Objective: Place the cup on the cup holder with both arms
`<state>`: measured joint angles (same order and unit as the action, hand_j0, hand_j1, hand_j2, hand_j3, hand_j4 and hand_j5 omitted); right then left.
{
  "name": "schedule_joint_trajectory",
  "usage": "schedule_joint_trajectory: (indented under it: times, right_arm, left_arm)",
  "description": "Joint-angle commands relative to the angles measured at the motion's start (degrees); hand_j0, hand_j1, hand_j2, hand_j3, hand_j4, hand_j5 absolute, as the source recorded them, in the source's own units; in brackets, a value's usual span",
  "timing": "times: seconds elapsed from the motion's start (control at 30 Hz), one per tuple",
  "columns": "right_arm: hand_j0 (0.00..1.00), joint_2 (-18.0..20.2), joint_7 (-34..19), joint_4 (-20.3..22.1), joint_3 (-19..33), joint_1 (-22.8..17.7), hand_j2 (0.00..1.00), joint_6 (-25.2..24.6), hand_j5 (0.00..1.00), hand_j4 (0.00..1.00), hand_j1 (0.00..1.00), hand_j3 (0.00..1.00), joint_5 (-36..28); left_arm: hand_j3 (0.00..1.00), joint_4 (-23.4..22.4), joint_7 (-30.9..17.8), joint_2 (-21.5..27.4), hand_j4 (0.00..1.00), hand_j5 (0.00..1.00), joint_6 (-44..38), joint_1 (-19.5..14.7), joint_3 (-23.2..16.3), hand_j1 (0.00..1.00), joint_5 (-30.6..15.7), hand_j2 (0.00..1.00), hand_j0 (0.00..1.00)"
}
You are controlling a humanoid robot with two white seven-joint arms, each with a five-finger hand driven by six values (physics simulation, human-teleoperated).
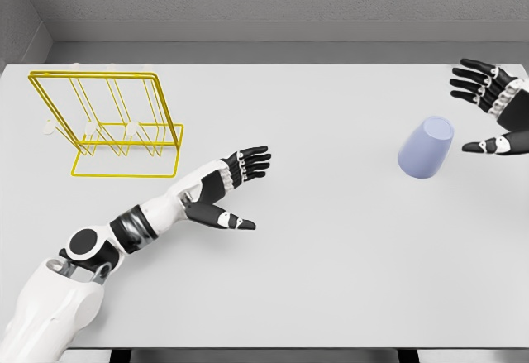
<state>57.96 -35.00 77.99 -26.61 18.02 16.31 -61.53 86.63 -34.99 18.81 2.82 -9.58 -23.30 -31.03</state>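
Observation:
A pale lavender cup (426,148) stands upside down on the white table at the right. The yellow wire cup holder (107,119) stands at the far left, with white-tipped pegs along its frame. My right hand (488,115) hovers just right of the cup, fingers spread, thumb pointing toward it, not touching it. Reaching in from the lower left, my left hand (235,189) is open over the table's middle, right of the holder and well away from the cup.
The white table (331,280) fills the view, with its front edge along the bottom. A grey wall runs behind its far edge.

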Motion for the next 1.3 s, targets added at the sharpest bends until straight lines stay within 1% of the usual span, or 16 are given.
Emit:
schedule_joint_trajectory:
  times: [0.0,0.03,0.07,0.1,0.13,0.17,0.2,0.3,0.67,0.73,0.87,0.97,1.0,1.13,1.27]
  right_arm:
    - [1.00,-1.4,0.0,-2.8,0.1,0.0,1.00,-0.1,1.00,1.00,1.00,1.00,-0.3]
    - [1.00,-2.2,0.0,-2.9,0.1,0.0,1.00,-0.1,1.00,1.00,1.00,1.00,-0.3]
    - [1.00,-3.9,0.0,-3.7,0.1,-0.1,1.00,-0.1,1.00,1.00,1.00,1.00,-0.3]
    - [1.00,-5.2,0.0,-5.3,0.1,-0.1,1.00,-0.1,1.00,1.00,1.00,1.00,-0.2]
    - [1.00,-6.0,0.0,-6.9,0.1,-0.1,1.00,0.0,1.00,1.00,1.00,1.00,1.0]
    - [1.00,-7.0,0.0,-7.9,0.2,-0.1,1.00,0.0,1.00,1.00,1.00,1.00,3.8]
    - [1.00,-8.3,0.0,-9.1,0.2,0.0,1.00,0.0,1.00,1.00,1.00,1.00,4.6]
    - [1.00,-8.3,0.0,-10.5,0.2,0.1,1.00,0.0,1.00,1.00,1.00,1.00,4.6]
    - [1.00,-8.1,0.0,-10.8,0.3,0.5,1.00,0.0,1.00,1.00,1.00,1.00,4.2]
    - [1.00,-8.3,0.0,-10.8,2.7,0.1,1.00,0.0,1.00,1.00,1.00,1.00,4.3]
    - [1.00,-8.3,0.0,-10.8,2.6,-0.2,1.00,-0.1,1.00,1.00,1.00,1.00,4.3]
    - [1.00,-8.6,0.0,-13.6,2.6,-0.6,1.00,0.0,1.00,1.00,1.00,1.00,4.4]
    - [1.00,-9.7,0.0,-14.7,2.6,-0.6,1.00,0.0,1.00,1.00,1.00,1.00,4.4]
    - [1.00,-11.4,0.0,-18.1,2.4,-0.6,1.00,-0.1,1.00,1.00,1.00,1.00,4.5]
    - [1.00,-12.3,0.0,-18.3,1.9,-0.8,1.00,-0.1,1.00,1.00,1.00,1.00,4.6]
  left_arm:
    - [1.00,-0.1,0.0,-0.1,1.00,1.00,0.0,0.0,0.0,1.00,-0.3,1.00,1.00]
    - [1.00,-0.1,0.0,-0.1,1.00,1.00,0.0,0.0,0.0,1.00,-0.3,1.00,1.00]
    - [1.00,-0.1,0.0,-0.1,1.00,1.00,0.0,0.0,0.0,1.00,-0.3,1.00,1.00]
    - [1.00,-0.1,0.0,-0.1,1.00,1.00,0.0,0.0,0.0,1.00,-0.3,1.00,1.00]
    - [1.00,-0.6,0.0,-0.2,1.00,1.00,0.0,-0.1,0.0,1.00,-0.3,1.00,1.00]
    - [1.00,-0.7,0.0,-0.1,1.00,1.00,0.0,-0.1,0.0,1.00,-0.3,1.00,1.00]
    - [1.00,-0.8,0.0,-0.2,1.00,1.00,0.0,-0.1,0.0,1.00,-0.3,1.00,1.00]
    - [1.00,-0.9,0.0,-0.2,1.00,1.00,0.0,-0.1,0.1,1.00,-0.3,1.00,1.00]
    - [1.00,-0.9,0.0,-0.2,1.00,1.00,0.1,0.0,0.0,1.00,-0.3,1.00,1.00]
    - [1.00,-0.9,0.0,-0.2,1.00,1.00,0.0,0.0,0.1,1.00,-0.3,1.00,1.00]
    - [1.00,-0.9,0.0,-0.1,1.00,1.00,0.0,0.0,0.1,1.00,-0.3,1.00,1.00]
    - [1.00,-0.9,0.0,-0.1,1.00,1.00,0.0,0.0,0.1,1.00,-0.3,1.00,1.00]
    - [1.00,-0.9,0.0,-0.1,1.00,1.00,0.0,0.0,0.1,1.00,-0.3,1.00,1.00]
    - [1.00,-0.9,0.0,-0.1,1.00,1.00,0.0,0.0,0.1,1.00,-0.3,1.00,1.00]
    - [1.00,-1.5,0.0,-0.2,1.00,1.00,0.0,-0.1,0.1,1.00,-0.3,1.00,1.00]
